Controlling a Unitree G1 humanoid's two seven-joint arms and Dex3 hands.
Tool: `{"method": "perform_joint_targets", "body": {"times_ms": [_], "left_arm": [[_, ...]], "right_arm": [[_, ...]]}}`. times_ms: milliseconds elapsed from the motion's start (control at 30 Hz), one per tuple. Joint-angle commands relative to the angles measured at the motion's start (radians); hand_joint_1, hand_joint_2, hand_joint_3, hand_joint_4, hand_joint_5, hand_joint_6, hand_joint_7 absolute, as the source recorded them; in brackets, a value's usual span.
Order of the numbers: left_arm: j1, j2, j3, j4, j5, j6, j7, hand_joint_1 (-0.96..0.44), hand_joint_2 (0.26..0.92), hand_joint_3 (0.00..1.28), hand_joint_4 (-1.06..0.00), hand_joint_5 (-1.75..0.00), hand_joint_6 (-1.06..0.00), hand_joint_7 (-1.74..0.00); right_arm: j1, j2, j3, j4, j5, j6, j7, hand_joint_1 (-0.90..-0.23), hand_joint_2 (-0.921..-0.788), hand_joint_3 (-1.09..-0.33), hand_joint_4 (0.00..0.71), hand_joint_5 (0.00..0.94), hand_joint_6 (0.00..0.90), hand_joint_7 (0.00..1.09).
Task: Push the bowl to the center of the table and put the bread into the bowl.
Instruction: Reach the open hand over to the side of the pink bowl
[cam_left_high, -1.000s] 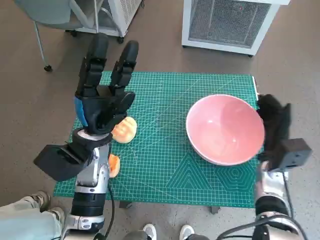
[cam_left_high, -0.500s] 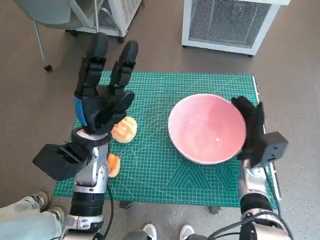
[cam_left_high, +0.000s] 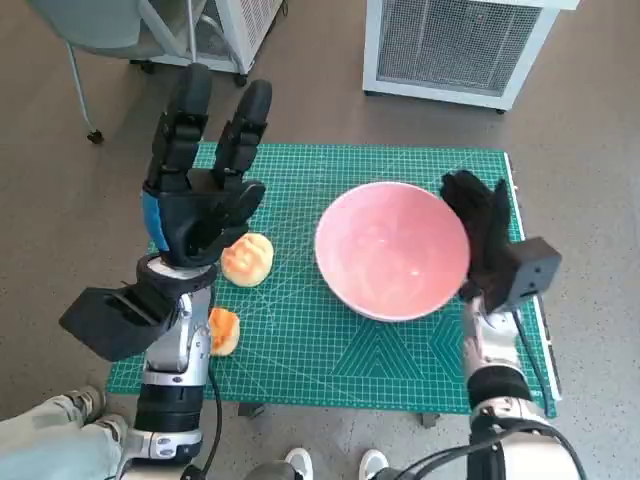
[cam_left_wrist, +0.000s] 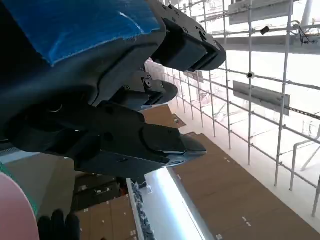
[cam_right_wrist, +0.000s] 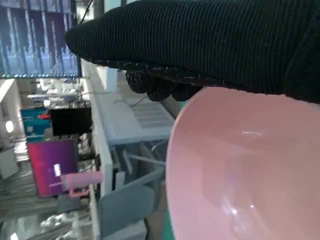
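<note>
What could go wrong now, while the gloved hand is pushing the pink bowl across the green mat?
1. The right hand only presses on the side of the round pink bowl, so the bowl might slip off the push or tip.
2. The bowl is nearing the round golden bread roll; a longer push may knock it.
3. The raised left hand hangs over the bread and partly hides it.

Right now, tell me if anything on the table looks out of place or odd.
Nothing stands out. The pink bowl sits upright and empty on the green mat, with two bread pieces lying intact near the left edge.
</note>
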Motion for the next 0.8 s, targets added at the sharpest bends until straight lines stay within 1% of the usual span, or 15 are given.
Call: {"method": "perform_joint_targets", "body": {"times_ms": [33, 267, 467, 600, 800], "left_arm": [[0.010, 0.006, 0.002, -0.014, 0.003, 0.001, 0.002, -0.04, 0.921, 0.15, -0.47, 0.00, -0.49, -0.01], [0.017, 0.005, -0.002, -0.027, 0.007, 0.005, 0.006, -0.04, 0.921, 0.15, -0.47, 0.00, -0.49, -0.01], [0.026, 0.005, -0.005, -0.041, 0.010, 0.010, 0.009, -0.04, 0.921, 0.16, -0.47, 0.00, -0.49, -0.01], [0.035, 0.004, -0.007, -0.054, 0.013, 0.013, 0.013, -0.04, 0.921, 0.16, -0.47, 0.00, -0.48, 0.00], [0.048, 0.009, -0.003, -0.076, 0.008, 0.026, 0.015, -0.05, 0.921, 0.16, -0.46, 0.00, -0.48, 0.00]], "right_arm": [[-0.022, 0.021, -0.007, 0.030, 0.009, 0.042, 0.009, -0.669, -0.921, -0.819, 0.272, 0.012, 0.082, 0.43], [-0.066, 0.045, -0.021, 0.043, 0.018, 0.085, -0.005, -0.654, -0.921, -0.814, 0.286, 0.016, 0.106, 0.43], [-0.095, 0.058, -0.025, 0.050, 0.013, 0.110, -0.011, -0.659, -0.921, -0.801, 0.276, 0.008, 0.115, 0.43], [-0.106, 0.055, -0.022, 0.050, 0.005, 0.110, -0.010, -0.669, -0.921, -0.797, 0.275, 0.006, 0.118, 0.42], [-0.109, 0.033, -0.012, 0.036, -0.011, 0.084, -0.014, -0.672, -0.921, -0.799, 0.273, 0.004, 0.118, 0.42]]}}
